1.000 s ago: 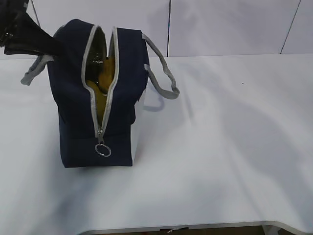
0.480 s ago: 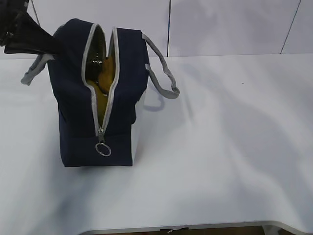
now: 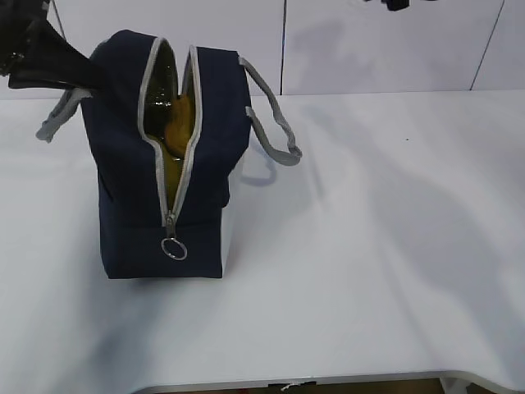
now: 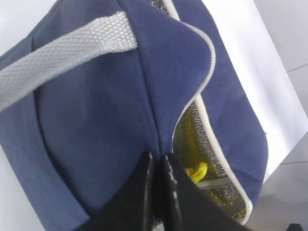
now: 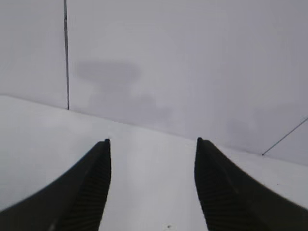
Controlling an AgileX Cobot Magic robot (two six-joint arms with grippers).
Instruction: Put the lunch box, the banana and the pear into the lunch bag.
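lunch bag [image 3: 131, 189]: matt navy woven cloth, grey coarse webbing handles [image 4: 62, 48], crinkled gold foil lining [image 4: 192, 130], shiny metal ring pull [image 3: 173, 249]. counter [image 3: 369, 246]: smooth white, slight sheen. right gripper [image 5: 151, 187] jaws: matt black, ribbed pads.

My left gripper [image 4: 158, 166] is closed, fingers [image 4: 139, 192] pressed together on a fold of navy fabric. My left arm [image 3: 45, 61] reaches in from the upper left of the exterior view. My right gripper [image 5: 153, 185] hangs free, fingers [image 5: 91, 187] spread wide, gripping nothing.
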